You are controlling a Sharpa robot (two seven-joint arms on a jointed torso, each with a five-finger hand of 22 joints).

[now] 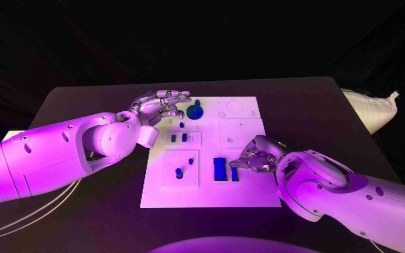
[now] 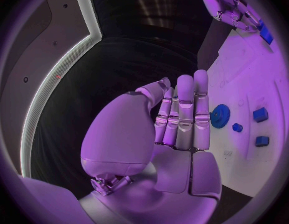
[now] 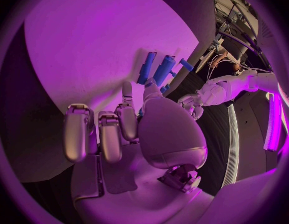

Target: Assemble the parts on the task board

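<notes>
The right hand, fingers spread and empty, is held just beside the long blue bars near the task board front edge; the open left hand is kept far-side.

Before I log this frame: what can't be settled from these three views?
- Whether the right hand touches the narrow blue bar: in the head view the fingers cover the bar's end; the right wrist view is unclear.
- What the left hand is doing at the round blue gear: they look apart in the left wrist view, but any contact is unclear.
- Markings on the white task board: too small.
</notes>
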